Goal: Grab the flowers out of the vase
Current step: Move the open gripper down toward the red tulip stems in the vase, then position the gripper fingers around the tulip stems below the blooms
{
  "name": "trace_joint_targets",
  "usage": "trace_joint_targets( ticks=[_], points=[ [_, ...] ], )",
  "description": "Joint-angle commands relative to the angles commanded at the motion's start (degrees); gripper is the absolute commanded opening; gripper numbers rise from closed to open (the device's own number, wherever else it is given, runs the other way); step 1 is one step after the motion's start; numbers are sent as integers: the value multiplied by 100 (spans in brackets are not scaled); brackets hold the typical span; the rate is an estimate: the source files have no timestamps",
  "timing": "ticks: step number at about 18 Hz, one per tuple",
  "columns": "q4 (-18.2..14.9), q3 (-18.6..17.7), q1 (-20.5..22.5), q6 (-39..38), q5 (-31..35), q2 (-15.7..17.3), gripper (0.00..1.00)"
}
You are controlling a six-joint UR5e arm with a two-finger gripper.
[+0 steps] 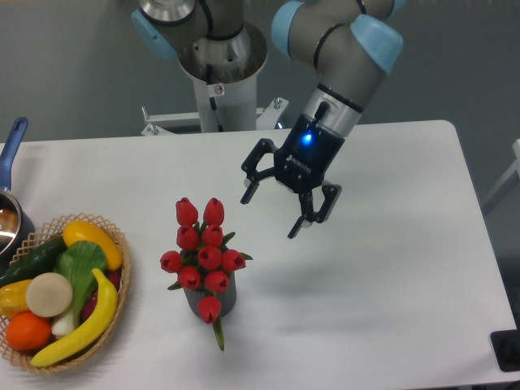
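Observation:
The flowers (203,253), a tight bunch of red tulip buds with green leaves, stand in the vase (213,299), a small dark grey cylinder left of the table's middle. One bud and a leaf hang over the vase's front. My gripper (270,212) hangs open above the table, up and to the right of the bunch, tilted toward it. Nothing is between its black fingers (249,192). A gap separates the near fingertip from the top buds.
A woven basket (114,236) of fruit and vegetables sits at the left edge. Behind it a blue-handled metal pot (10,154) pokes in from the left. The arm's base column (218,89) stands at the table's back edge.

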Motion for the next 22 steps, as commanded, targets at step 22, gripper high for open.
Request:
trace_joint_targets(
  ticks=[22],
  points=[
    [9,17,-448,203,-97,-519,100]
  ],
)
